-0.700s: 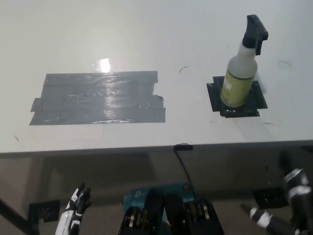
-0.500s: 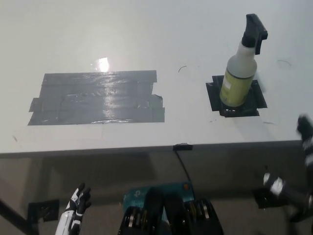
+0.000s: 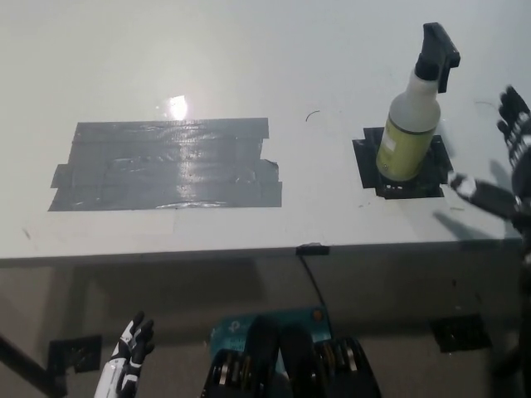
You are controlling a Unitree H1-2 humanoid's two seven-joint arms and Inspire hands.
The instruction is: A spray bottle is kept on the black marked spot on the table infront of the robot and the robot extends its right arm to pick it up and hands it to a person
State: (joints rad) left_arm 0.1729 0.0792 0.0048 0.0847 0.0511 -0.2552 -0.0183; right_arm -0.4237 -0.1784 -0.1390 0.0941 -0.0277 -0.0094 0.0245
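One spray bottle [image 3: 412, 116] stands upright on my table's [image 3: 249, 58] black marked spot [image 3: 401, 167], at nine o'clock from my right hand [image 3: 506, 170], whose fingers are spread, holding nothing.

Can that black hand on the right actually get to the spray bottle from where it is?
Probably yes. The black right hand is open above the white table, beside the translucent spray bottle with the black nozzle, and nothing stands between them.

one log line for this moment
right hand: open, right of spray bottle, apart | bottle: upright on black mark | left hand: low, idle
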